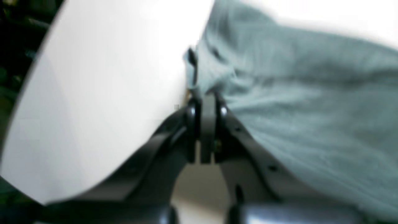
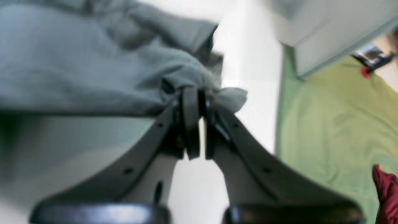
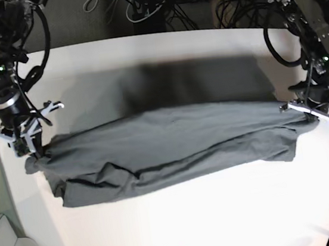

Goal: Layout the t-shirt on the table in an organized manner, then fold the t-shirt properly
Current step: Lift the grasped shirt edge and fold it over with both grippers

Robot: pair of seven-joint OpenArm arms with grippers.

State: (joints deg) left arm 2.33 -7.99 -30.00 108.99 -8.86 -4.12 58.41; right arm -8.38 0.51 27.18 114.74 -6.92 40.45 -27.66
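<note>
Layout is only half done: your left claw [image 1: 206,102] and right claw [image 2: 195,99] each pinch an end of the t-shirt [image 3: 168,149], stretched across the surface [image 3: 182,217]. You have all folding left.

Base view was sharp in middle, bent at edges like fish-eye lens. Table [image 3: 183,228] was bright white near front, a bit glary. Soft dark shadow lay on table behind t-shirt [image 3: 168,149]. Room behind was dim.

Left wrist view was very blurry, smeared all over. Table there was washed out white at top. Cloth looked pale and fuzzy.

Right wrist view was blurry too. Dark shadow sat under cloth on left. Green floor [image 2: 335,130] was soft and out of focus.
</note>
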